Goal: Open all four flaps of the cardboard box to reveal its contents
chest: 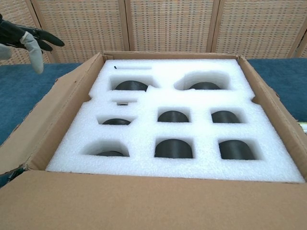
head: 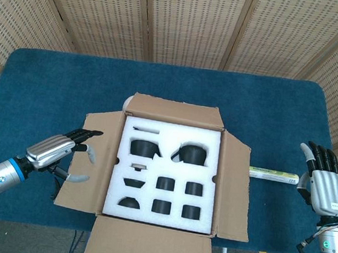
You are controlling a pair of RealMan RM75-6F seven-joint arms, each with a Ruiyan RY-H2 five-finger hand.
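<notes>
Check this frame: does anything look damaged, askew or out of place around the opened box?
Nothing stands out. The cardboard box sits square with its flaps folded out, the foam insert looks intact, and a pale tube lies on the table beside it.

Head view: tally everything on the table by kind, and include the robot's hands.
cardboard box: 1
white foam insert: 1
pale stick beside the box: 1
hands: 2, left hand and right hand
dark pieces in the foam: at least 9
Total: at least 14
</notes>
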